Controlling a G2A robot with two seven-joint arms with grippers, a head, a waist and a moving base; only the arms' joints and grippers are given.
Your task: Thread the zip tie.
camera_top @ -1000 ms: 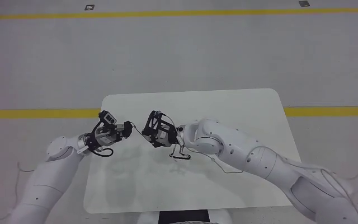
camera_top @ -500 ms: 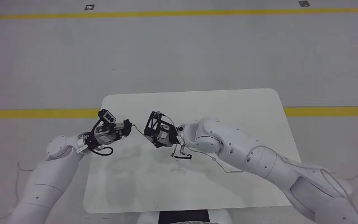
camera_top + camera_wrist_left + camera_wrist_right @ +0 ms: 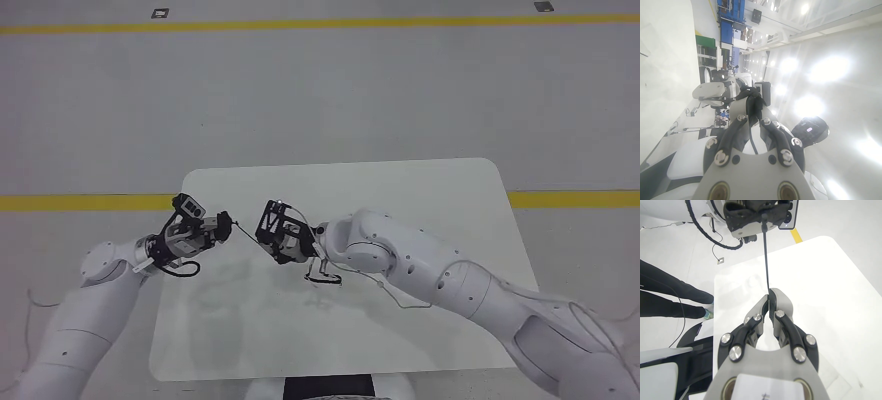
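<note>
Right wrist view: right gripper [image 3: 769,298] pinches the zip tie [image 3: 765,256] by its strap, left gripper [image 3: 761,213] clamps its head

The left gripper [image 3: 228,222] has drawn slightly away from the right gripper [image 3: 769,298], pulling the zip tie [image 3: 765,256] straight.

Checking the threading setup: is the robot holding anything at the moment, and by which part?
A black zip tie, held at both ends. The right gripper pinches one tip between its shut fingers, and the left gripper clamps the opposite end.
</note>
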